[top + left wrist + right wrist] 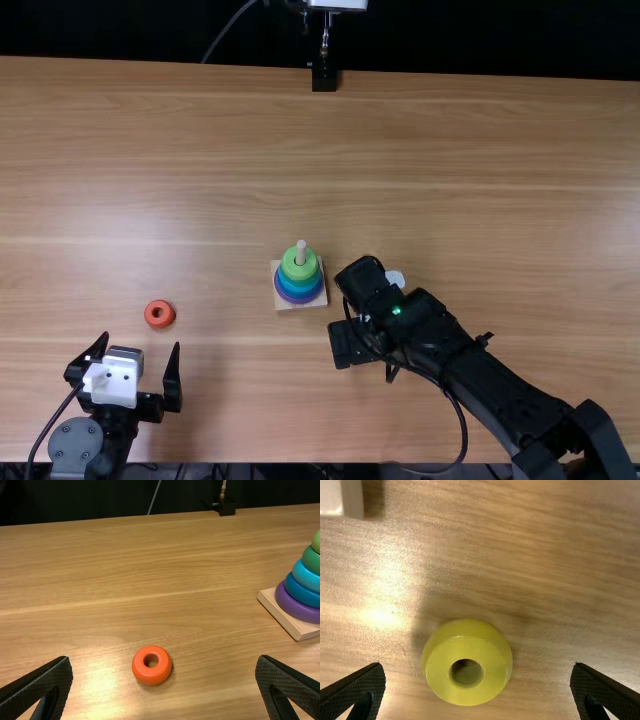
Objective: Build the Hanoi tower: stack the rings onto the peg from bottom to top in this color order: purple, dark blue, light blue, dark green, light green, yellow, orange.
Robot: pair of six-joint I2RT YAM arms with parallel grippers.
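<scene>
Could pass over wide table [480, 170] beyond ring stack [299, 289], also between stack and orange ring [159, 314]. Blocked just right of stack by right gripper [366, 290] and right arm [503, 382], stretched in from near edge. Must clear upright peg [301, 250] above stack. With room either side of yellow ring [466, 649], between spread fingers [357, 690].

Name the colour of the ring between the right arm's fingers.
Yellow; the right wrist view shows it best.
</scene>
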